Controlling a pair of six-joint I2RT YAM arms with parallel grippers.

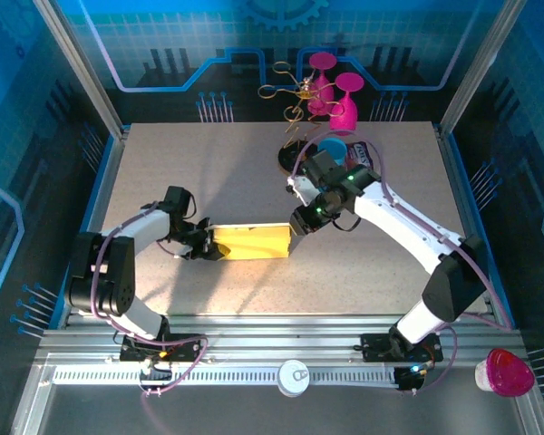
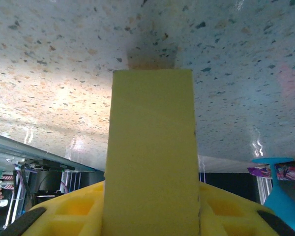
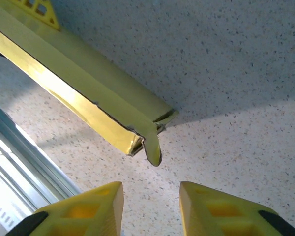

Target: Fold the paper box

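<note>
The yellow paper box [image 1: 251, 242] lies on the speckled surface [image 1: 190, 163], near its middle. The left pincer [image 1: 205, 243] is clamped on the box's left end, with the card filling the gap between its fingers [image 2: 69, 209]. The right pincer [image 3: 151, 204] hovers just off the box's right end, its fingers parted and holding nothing. A small flap [image 3: 153, 150] sticks out at that corner.

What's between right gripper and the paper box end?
Bare speckled table, per the right wrist view; the right gripper sits short of the paper box's end tab, not touching.
</note>
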